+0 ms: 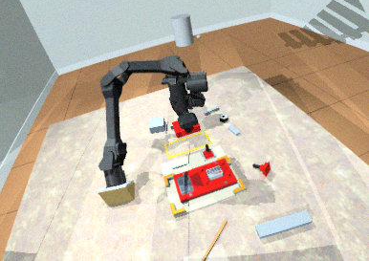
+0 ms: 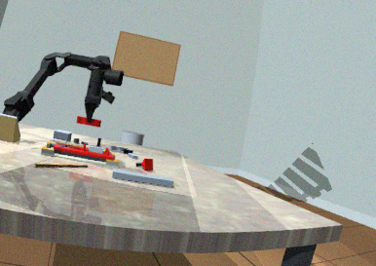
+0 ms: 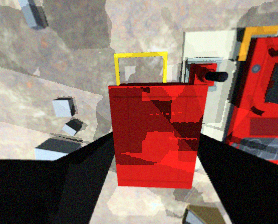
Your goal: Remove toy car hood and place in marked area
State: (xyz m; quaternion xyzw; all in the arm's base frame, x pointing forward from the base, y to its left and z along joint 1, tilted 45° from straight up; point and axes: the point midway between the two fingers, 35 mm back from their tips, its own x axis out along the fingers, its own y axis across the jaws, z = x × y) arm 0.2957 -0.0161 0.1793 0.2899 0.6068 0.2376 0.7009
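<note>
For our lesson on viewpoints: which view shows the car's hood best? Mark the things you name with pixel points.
The wrist view: the red hood (image 1: 179, 129) (image 2: 89, 121) (image 3: 157, 135) fills its middle, broad face showing. The top view shows it partly hidden by the arm; the exterior, small, raised above the table.

Yellow outline (image 3: 141, 54) (partly hidden)

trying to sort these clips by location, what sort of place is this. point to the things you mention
Probably a robot workbench in a plain room: a single black arm (image 1: 113, 122) (image 2: 36, 80) is mounted at a stone-patterned table (image 1: 67, 156) (image 2: 253, 203), with a red toy car (image 1: 196, 185) (image 2: 73, 151) held between orange corner brackets (image 1: 178, 209).
</note>
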